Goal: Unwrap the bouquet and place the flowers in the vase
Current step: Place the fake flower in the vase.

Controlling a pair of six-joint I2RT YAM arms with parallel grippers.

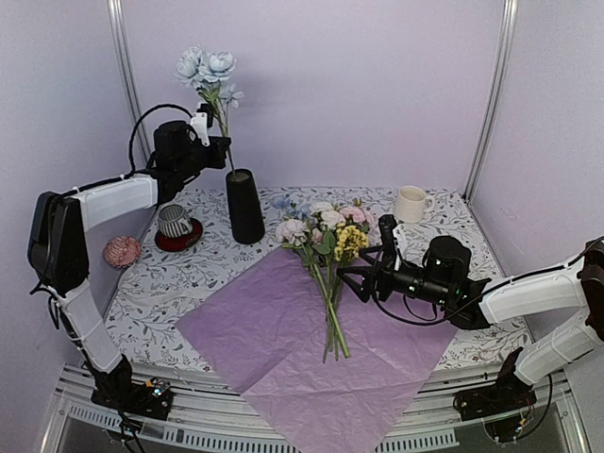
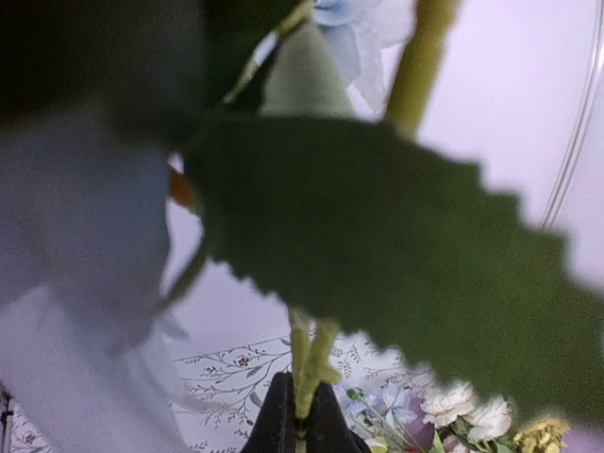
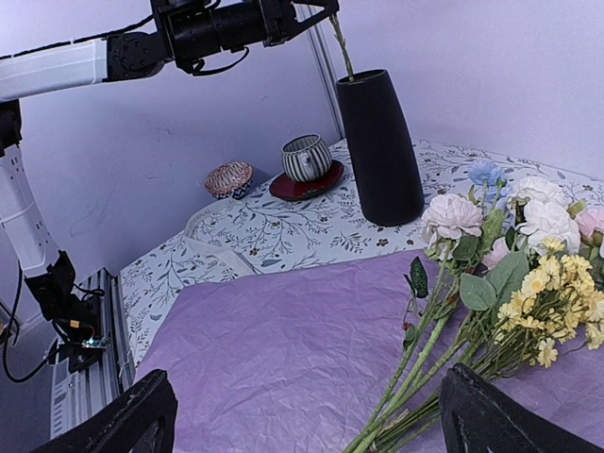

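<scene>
Back-left of the table (image 1: 189, 274), above the vase (image 1: 245, 206): left gripper (image 1: 209, 132) clamped on the stem of a pale blue flower (image 1: 208, 68). Forearm reaches in level from the left edge; bloom high, stem foot just inside the vase mouth. Best to lower straight down with the stem vertical and release only once it is seated, since the leaves may snag the narrow rim. Right gripper (image 1: 363, 255) hovers low with jaws wide and empty, beside the flowers (image 1: 326, 236) lying on the paper sheet (image 1: 274, 330) mid-table.
</scene>
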